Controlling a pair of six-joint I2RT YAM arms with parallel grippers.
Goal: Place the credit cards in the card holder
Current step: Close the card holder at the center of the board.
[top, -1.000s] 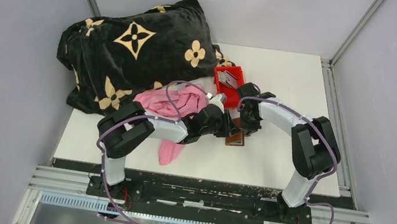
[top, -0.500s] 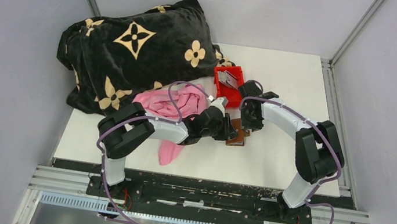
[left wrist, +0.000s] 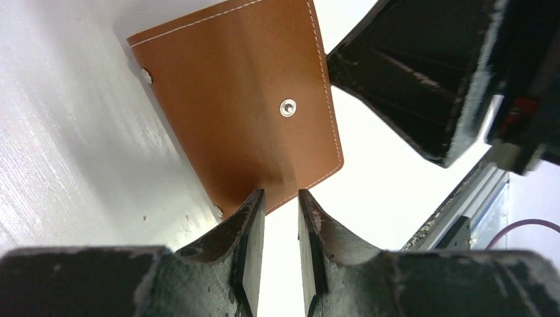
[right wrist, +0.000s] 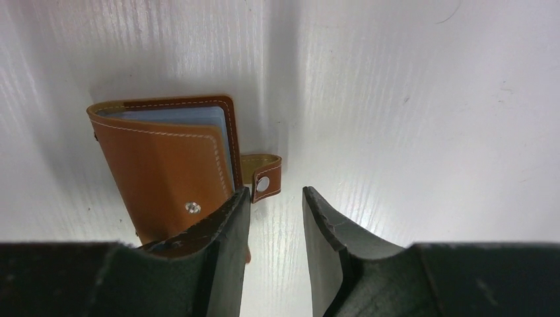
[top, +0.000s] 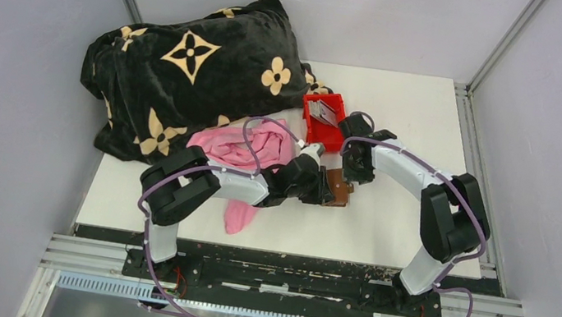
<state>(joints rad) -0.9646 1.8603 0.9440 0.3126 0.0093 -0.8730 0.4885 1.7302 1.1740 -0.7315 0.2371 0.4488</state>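
**Desk:** Where is the card holder [right wrist: 158, 165]?

**Photographer:** On the white table [top: 394, 216], caught between both arms. It lies just ahead of the left pincer [left wrist: 279, 195], whose tips reach its stitched near edge. It is also just ahead of the right pincer [right wrist: 276, 193], a little to one side. The brown cover is lifted slightly, and pale clear pockets [right wrist: 198, 119] show beneath it.

**Desk:** Is either pincer gripping it?

**Photographer:** The left pincer is narrow, a slim gap with bare table showing through. Its tips are at the holder's edge, but I cannot tell whether they press on it. The right pincer stands wider, with nothing between its jaws. One finger [right wrist: 221, 224] overlaps the holder's near corner, and the snap tab strap [right wrist: 263, 177] lies just beyond the gap.

**Desk:** And the credit cards [top: 321, 113]?

**Photographer:** Flat grey pieces that appear to be them sit in a red bin [top: 332, 139], just beyond the right pincer toward the table's far side.

**Desk:** Anything else in frame?

**Photographer:** A black blanket [top: 191, 63] with cream flower motifs is heaped well beyond the left pincer. A pink cloth [top: 250, 150] lies beside the left arm, behind its pincer.
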